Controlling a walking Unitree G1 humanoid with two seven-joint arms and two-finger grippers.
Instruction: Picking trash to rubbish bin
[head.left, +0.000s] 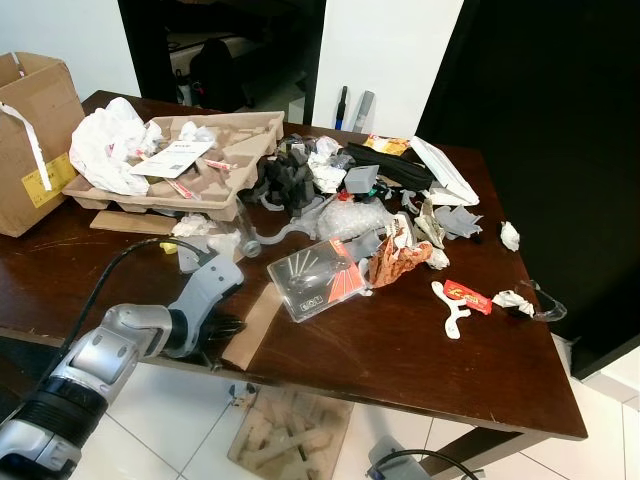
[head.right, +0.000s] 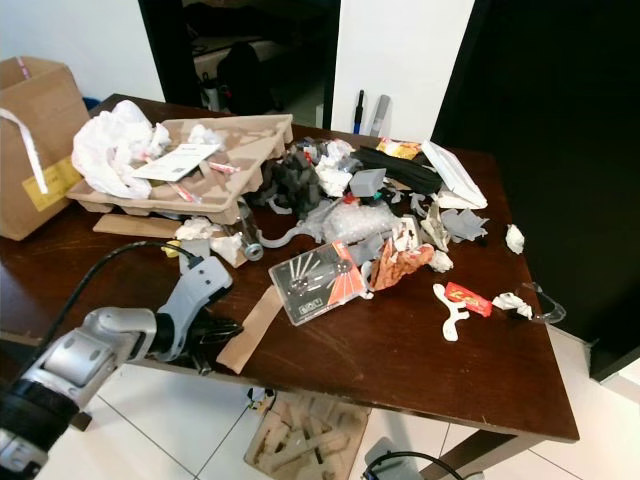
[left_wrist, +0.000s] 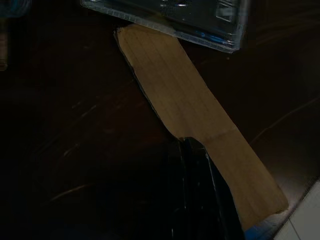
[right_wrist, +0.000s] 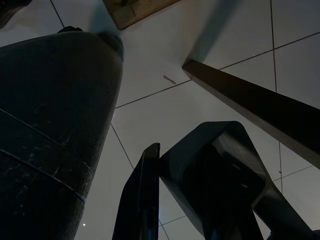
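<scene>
Here the left pincer (head.left: 225, 325) sits at the near edge of the dark wooden counter (head.left: 420, 370), its black fingers laid low on the surface just beside a long strip of brown cardboard (head.left: 253, 322). In the left wrist view the strip (left_wrist: 195, 125) runs slantwise away from the fingers (left_wrist: 200, 200); the fingertips reach its edge about midway along, and they look pressed together with the strip's edge pinched between them. The strip's far end tucks under the corner of a clear plastic package (head.left: 318, 277) with an orange card inside, while its near end reaches the counter's front edge above the white tiled floor (head.left: 180, 440).

Further back, trash is heaped across the counter: a moulded pulp tray (head.left: 185, 165) carrying a crumpled white plastic bag (head.left: 110, 145) and papers, a grey tangle of plastic parts (head.left: 290, 185), a white foam lid (head.left: 445, 170), an orange patterned wrapper (head.left: 400, 262), a red sweet wrapper (head.left: 467, 296) lying on a white plastic piece, and scraps of crumpled white paper (head.left: 510, 236) toward the right edge. A cardboard box (head.left: 30, 140) stands at the far left of the counter.

The right pincer (right_wrist: 150, 200) hangs low over the floor tiles beside a dark rounded body and a counter leg (right_wrist: 250, 105); whether its fingers are spread or pressed together I cannot tell.
</scene>
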